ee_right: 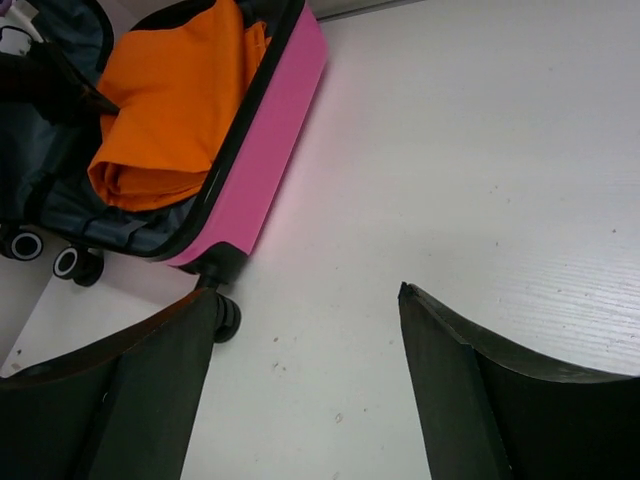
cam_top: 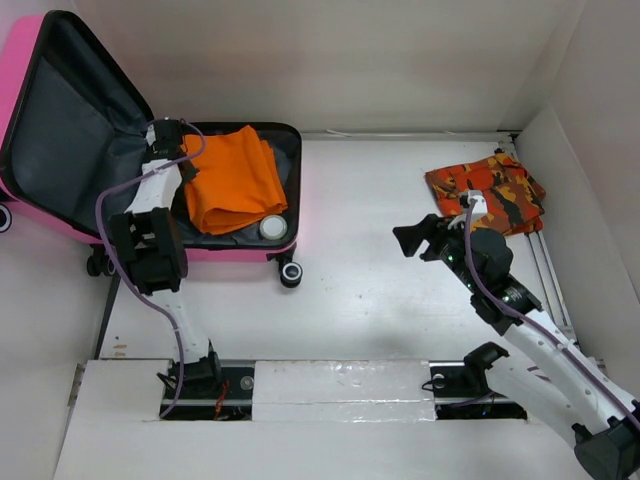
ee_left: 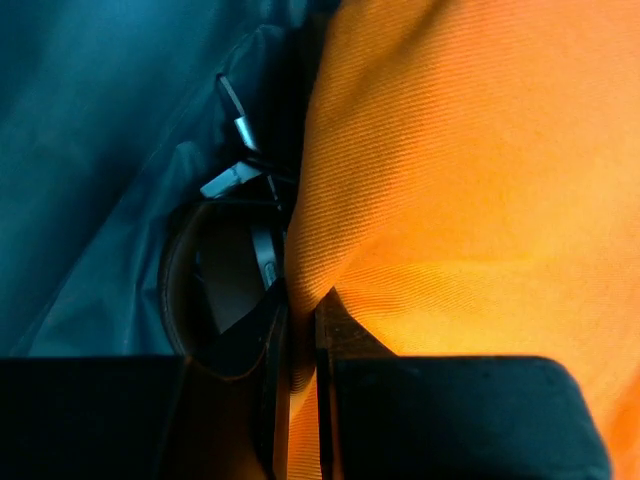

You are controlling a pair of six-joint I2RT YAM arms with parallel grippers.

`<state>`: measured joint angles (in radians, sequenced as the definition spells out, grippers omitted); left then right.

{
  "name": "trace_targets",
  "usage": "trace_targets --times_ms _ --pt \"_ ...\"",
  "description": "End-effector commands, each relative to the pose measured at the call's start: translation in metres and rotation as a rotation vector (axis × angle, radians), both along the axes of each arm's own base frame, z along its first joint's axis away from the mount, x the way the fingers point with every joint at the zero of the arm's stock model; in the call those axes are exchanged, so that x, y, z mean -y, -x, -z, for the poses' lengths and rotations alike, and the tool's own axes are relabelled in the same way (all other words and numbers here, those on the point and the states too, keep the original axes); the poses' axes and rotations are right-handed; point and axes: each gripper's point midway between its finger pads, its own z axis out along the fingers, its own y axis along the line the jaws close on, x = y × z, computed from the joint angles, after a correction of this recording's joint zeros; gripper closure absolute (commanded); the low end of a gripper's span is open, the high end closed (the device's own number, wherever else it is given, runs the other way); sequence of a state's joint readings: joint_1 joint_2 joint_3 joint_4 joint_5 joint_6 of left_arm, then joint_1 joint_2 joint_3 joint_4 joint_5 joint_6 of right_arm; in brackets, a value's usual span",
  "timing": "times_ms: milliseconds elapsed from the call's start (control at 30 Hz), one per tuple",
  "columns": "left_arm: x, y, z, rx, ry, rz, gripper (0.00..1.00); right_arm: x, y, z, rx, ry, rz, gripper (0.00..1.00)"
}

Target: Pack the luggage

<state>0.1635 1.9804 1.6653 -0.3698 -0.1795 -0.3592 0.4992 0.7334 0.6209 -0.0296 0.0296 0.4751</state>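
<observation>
Snagging threatens: left fingers [ee_left: 350, 340], clenched on the orange cloth [cam_top: 235, 180], could drag it from the luggage [cam_top: 230, 252] when lifting; right fingers [ee_right: 450, 370] gape empty over the desk [cam_top: 380, 260].

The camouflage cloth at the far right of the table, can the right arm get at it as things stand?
Probably yes. The right gripper hovers beside the camouflage cloth, jaws open and empty, with nothing lying on the cloth. It faces the luggage, though, so it would have to turn.

Bright even overhead light, soft shadows, left wrist view sharp, the orange cloth bright in it
</observation>
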Motion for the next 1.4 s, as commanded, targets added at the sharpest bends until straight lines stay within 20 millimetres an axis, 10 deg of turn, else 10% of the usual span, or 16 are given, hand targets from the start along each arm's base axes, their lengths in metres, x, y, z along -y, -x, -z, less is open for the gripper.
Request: trace_targets --times_ms 0,167,233,400,467,533,700,900,1167,1367 --pt "-0.045 0.012 -0.06 0.096 -0.116 -0.218 1.0 -0.001 -0.003 -0.02 0.076 -0.029 0.004 0.22" --pt "-0.021 0.015 -0.119 0.29 -0.042 -0.249 0.54 -0.002 -0.007 -0.014 0.059 -0.018 0.013 0.22" --pt "-0.002 0.021 -0.172 0.454 -0.029 -0.221 0.42 0.002 -0.01 -0.012 0.052 -0.011 0.04 0.22" --pt "0.057 0.044 -0.217 0.636 0.061 -0.096 0.36 0.012 -0.021 -0.003 0.028 0.005 0.12 0.21" --pt "0.111 0.052 -0.234 0.696 0.101 0.014 0.36 0.025 -0.03 0.003 0.002 0.019 0.217 0.21" --pt "0.157 0.057 -0.225 0.68 0.131 0.107 0.36 0.037 -0.043 0.017 -0.049 0.031 0.326 0.24" --pt "0.369 0.108 -0.161 0.568 0.233 0.505 0.36 0.088 -0.09 0.062 -0.208 0.121 0.571 0.25" --pt "0.463 0.171 -0.094 0.457 0.258 0.704 0.38 0.157 -0.13 0.102 -0.363 0.199 0.746 0.24" --pt "0.482 0.216 -0.063 0.42 0.345 0.839 0.41 0.176 -0.175 0.148 -0.543 0.149 0.639 0.24" --pt "0.47 0.227 -0.074 0.492 0.385 0.861 0.41 0.22 -0.158 0.186 -0.733 0.234 0.712 0.25"
